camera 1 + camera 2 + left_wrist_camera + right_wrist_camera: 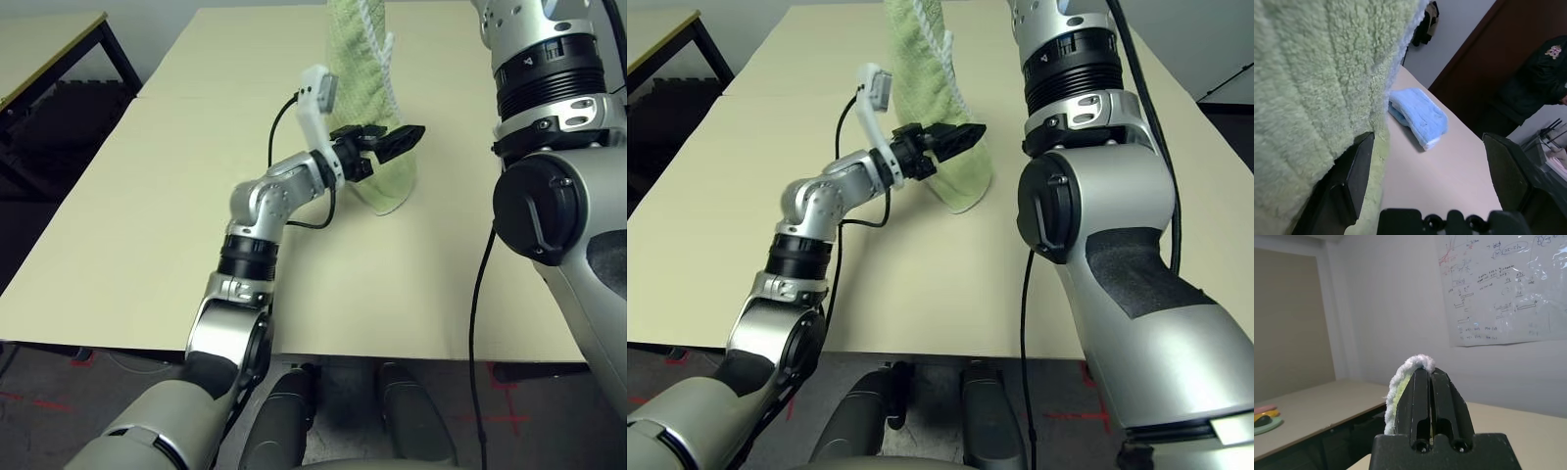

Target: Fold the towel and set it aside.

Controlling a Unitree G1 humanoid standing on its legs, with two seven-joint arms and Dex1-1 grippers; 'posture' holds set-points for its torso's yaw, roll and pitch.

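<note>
The light green towel (377, 88) hangs in a long bunched column from above, and its lower end rests on the table (147, 215). My right gripper (1430, 377) is raised high and shut on the towel's white-stitched top edge (1400, 382). My left gripper (387, 145) is open at the towel's lower part, in front of it. In the left wrist view the towel (1312, 98) lies against one finger (1359, 171), while the other finger (1506, 171) stands apart over bare table.
A small folded light blue cloth (1420, 117) lies on the table beyond the towel. My right arm (544, 127) rises at the right. A second table (49, 39) stands at the far left. A person in dark clothes (1547, 73) is at the room's edge.
</note>
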